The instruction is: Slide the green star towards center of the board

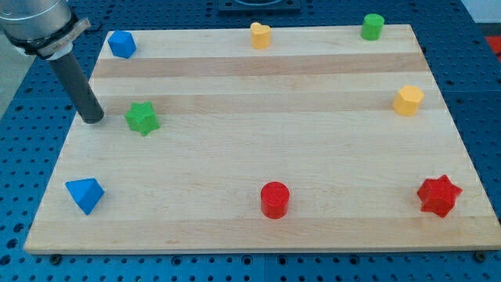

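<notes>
The green star (pixel 142 117) sits near the board's (pixel 258 157) left edge, above mid-height, well apart from the centre. My tip (pixel 93 120), a bare rod holding nothing, stands just beside the star's left, with a narrow gap showing.

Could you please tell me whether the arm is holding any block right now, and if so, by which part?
Nothing is held. My tip rests on the board just to the view's left of the green star-shaped block, with a small gap between them.
</notes>
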Controlling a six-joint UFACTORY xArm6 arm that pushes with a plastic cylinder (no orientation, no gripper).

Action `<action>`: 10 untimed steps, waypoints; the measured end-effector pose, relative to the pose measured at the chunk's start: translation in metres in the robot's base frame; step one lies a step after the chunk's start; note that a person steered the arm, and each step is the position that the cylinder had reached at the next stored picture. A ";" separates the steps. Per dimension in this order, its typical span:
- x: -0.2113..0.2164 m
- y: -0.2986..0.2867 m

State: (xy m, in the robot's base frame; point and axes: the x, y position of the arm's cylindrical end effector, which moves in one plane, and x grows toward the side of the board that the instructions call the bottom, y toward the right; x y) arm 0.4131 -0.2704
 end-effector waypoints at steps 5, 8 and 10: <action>0.015 -0.034; 0.044 0.003; 0.004 0.076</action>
State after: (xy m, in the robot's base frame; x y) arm 0.4169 -0.1941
